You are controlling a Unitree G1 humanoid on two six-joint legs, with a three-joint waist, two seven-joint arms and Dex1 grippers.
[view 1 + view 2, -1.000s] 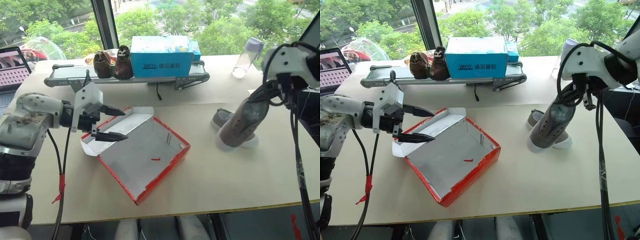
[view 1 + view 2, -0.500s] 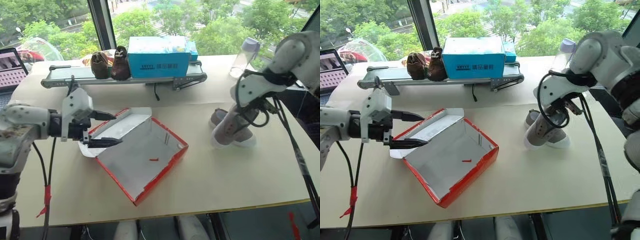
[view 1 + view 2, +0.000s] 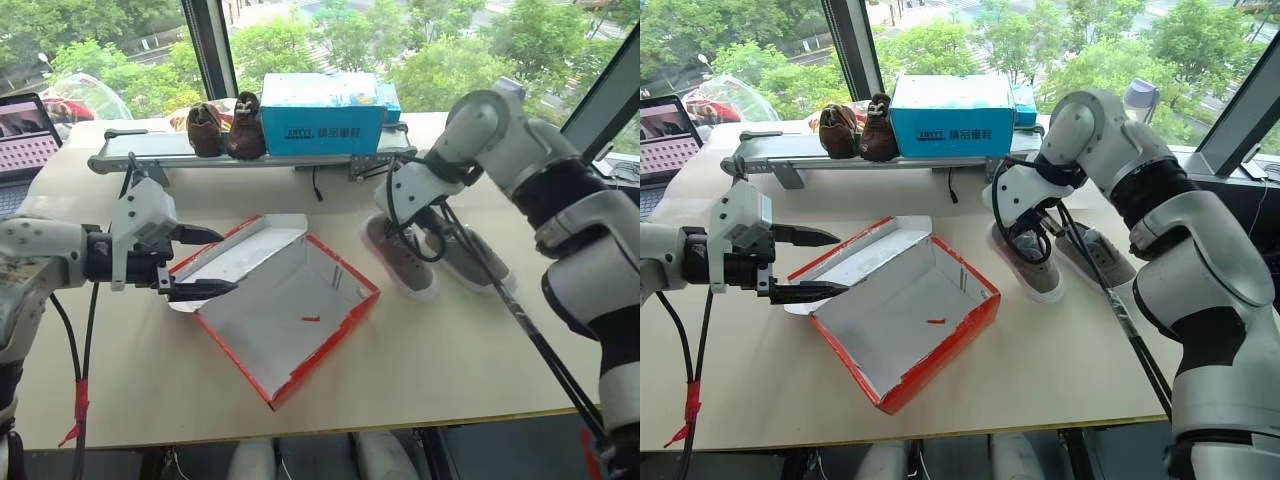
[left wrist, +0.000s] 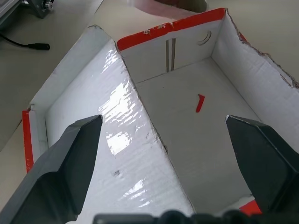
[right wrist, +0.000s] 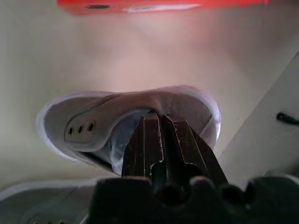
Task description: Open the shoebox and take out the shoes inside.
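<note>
left eye view: the shoebox lies open on the pale table, its red walls around a white inside that holds just a small red scrap. the lid is folded back flat toward the left side, white face up. the left gripper hangs level at the box's left end, over the lid, its two black fingers spread wide with nothing between them. in the left wrist view the fingers frame the white lid and the box floor with its red scrap and touch no part of them.

both grey shoes are out, to the right of the box. the near shoe is held up off the table just beside the box's right corner, and the second shoe lies just beyond it, further right. the right gripper points steeply down onto the near shoe. in the right wrist view its fingers are pressed together on the edge of the shoe's opening, pinching the canvas.

at the far side of the table a blue box and a pair of brown fuzzy shoes sit on a grey conveyor.
</note>
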